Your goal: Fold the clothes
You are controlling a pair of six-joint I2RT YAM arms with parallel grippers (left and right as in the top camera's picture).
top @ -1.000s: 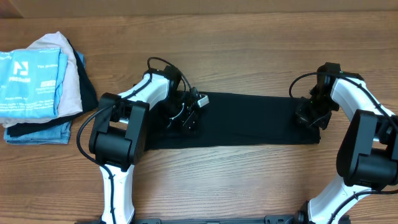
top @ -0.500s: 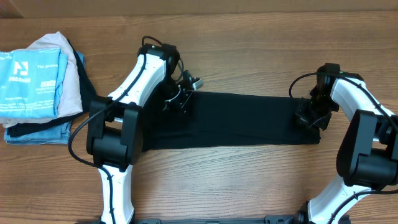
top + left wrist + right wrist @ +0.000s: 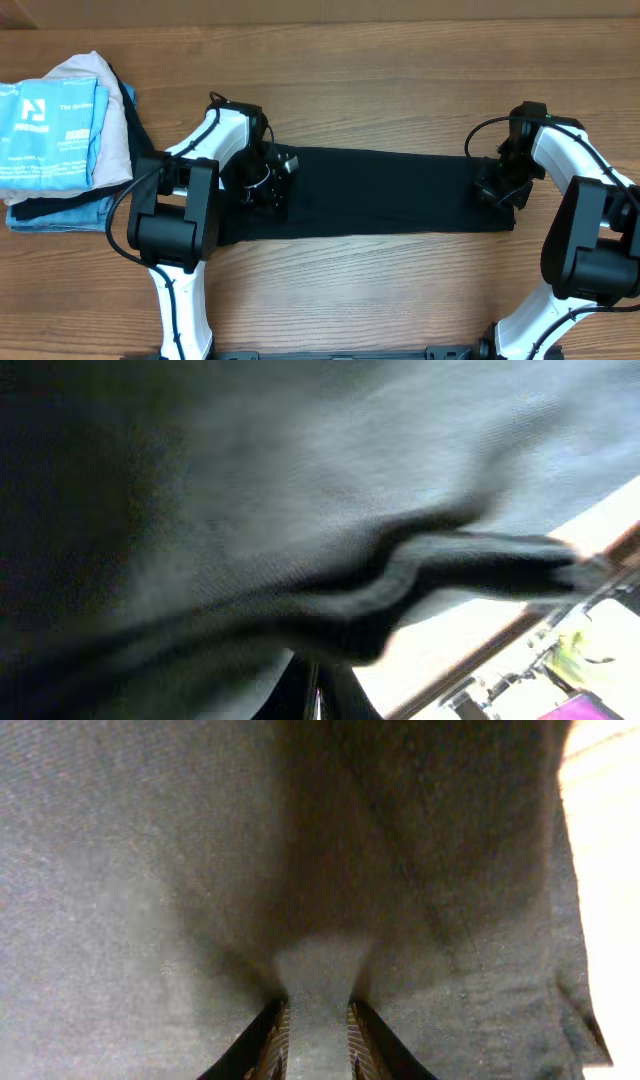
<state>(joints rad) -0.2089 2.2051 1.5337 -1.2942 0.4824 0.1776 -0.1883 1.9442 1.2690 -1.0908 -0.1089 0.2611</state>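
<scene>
A long black garment (image 3: 390, 190) lies flat across the middle of the wooden table (image 3: 400, 60). My left gripper (image 3: 268, 186) is low over the garment's left end. In the left wrist view the gripper (image 3: 316, 700) has its jaws nearly together, and a raised fold of the black cloth (image 3: 430, 570) fills the blurred frame. My right gripper (image 3: 496, 190) is at the garment's right end. In the right wrist view the gripper (image 3: 315, 1035) is pressed into the dark cloth (image 3: 150, 870) with its fingers parted.
A pile of folded clothes (image 3: 60, 140) sits at the table's far left: a light-blue printed shirt on top, pinkish, dark and denim-blue pieces under it. Both arm bases stand at the table's front edge.
My left gripper swung up to the garment's top edge, then down and left to its left end. The garment's left edge now reaches further left. The right arm has not moved.
</scene>
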